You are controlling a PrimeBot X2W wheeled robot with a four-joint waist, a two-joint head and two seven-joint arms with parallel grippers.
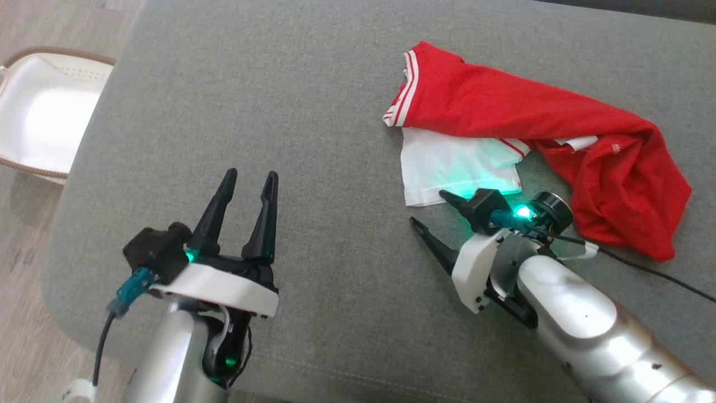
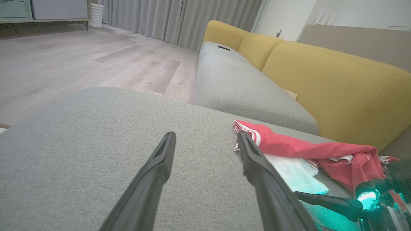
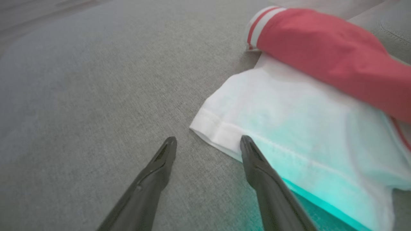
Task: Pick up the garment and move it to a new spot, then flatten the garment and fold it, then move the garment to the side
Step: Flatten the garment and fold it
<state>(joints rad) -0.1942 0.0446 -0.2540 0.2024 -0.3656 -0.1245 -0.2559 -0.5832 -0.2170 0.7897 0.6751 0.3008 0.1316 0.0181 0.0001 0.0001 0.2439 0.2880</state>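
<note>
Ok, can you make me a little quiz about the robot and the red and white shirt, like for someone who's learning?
1. True or false: the right gripper is shut on the garment.
2. Where does the garment's white part lie? A) on top of the red part B) partly under the red part C) held up in the air
3. Fill in: the gripper nearer the garment is the ____ one, while the left gripper is over bare grey cushion.

Key: 1 false, both grippers are open and hold nothing. 2 B. 3 right.
</note>
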